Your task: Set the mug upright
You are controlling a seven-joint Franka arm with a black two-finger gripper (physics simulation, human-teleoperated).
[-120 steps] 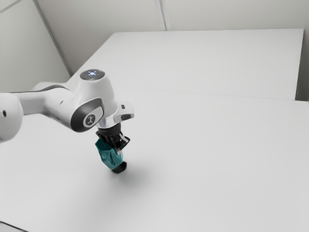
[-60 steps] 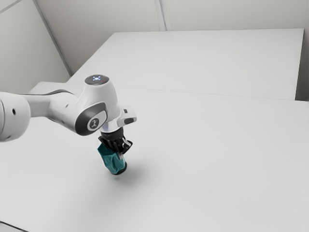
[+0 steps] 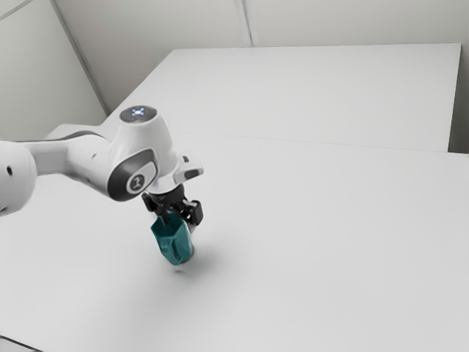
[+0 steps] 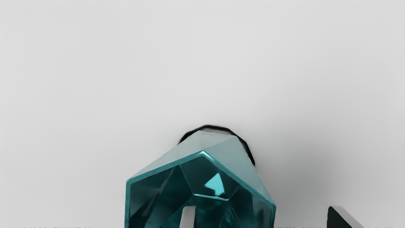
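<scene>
The gripper (image 3: 180, 217) is at the top of the teal faceted mug (image 3: 173, 243), which leans slightly toward the exterior view's left, mouth up. I cannot tell whether its base lies flat on the table. From the wrist, the open gripper (image 4: 260, 211) has its fingers wide apart: one fingertip (image 4: 189, 217) overlaps the mug's open mouth, the other is outside, with a gap to the wall. The teal mug (image 4: 221, 144) shows its angular rim and dark inside, with a black edge behind its lower end. The fingers hide part of the rim in the exterior view.
A white table (image 3: 315, 242) surrounds the mug, its surface stretching toward the exterior view's right. Behind it lies another white surface (image 3: 315, 92) against pale walls. A dark-edged grey corner (image 3: 15, 347) sits at the exterior view's lower left.
The mug has tipped to a steeper stance and shifted slightly toward the exterior view's right. My hand dipped, then rose back, and the fingers now look farther apart.
</scene>
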